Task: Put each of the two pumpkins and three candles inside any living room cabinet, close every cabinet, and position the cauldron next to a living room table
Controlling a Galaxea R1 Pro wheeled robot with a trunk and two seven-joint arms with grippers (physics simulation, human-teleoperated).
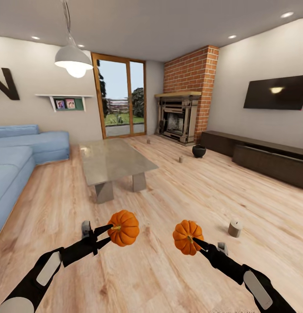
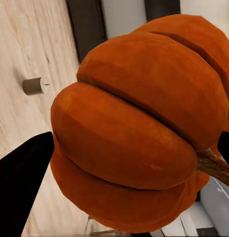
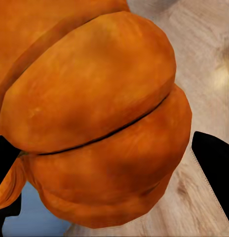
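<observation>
Your left gripper is clamped on one pumpkin, which sits at the fingertips with its stem turned back toward the jaws. Your right gripper is clamped on the other pumpkin the same way, stem toward the fingers. Both pumpkins hang above the wood floor, side by side with a clear gap between them, the left one at about 7 o'clock in the head view and the right one at about 5 o'clock.

Both are bright orange with deep ribs. In the left wrist view the pumpkin shows a brownish stem at its edge, with a dark finger beside it. In the right wrist view the pumpkin lies between two dark fingers.

One candle, a squat tan cylinder, stands on the floor at 4 o'clock, near the right pumpkin but apart from it. Two more candles stand farther off, toward 1 and 12 o'clock. The black cauldron sits on the floor at 1 o'clock, near the fireplace and the end of the long dark cabinet, one of whose fronts is pulled open. The grey table stands at 11 o'clock, well apart from the cauldron.
</observation>
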